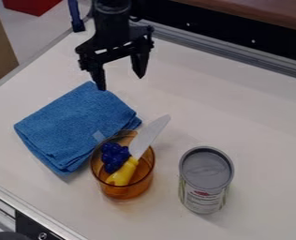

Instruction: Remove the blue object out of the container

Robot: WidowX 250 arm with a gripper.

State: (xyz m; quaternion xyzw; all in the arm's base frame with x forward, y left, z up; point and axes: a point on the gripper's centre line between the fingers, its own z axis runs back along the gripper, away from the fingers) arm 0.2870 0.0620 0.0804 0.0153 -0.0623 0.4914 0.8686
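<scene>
At the upper left, my gripper hangs open over the white surface, just beyond the far corner of the blue cloth, with nothing between its fingers. The container is a see-through amber cup, standing upright below the gripper. Inside it, on the left, lies a blue object that looks like a bunch of grapes. A toy knife shares the cup, its yellow handle down inside and its grey blade sticking out past the rim to the upper right.
A folded blue cloth lies against or close beside the cup's upper left. Right of the cup stands a metal can. The white table is bordered by a metal rail at the back.
</scene>
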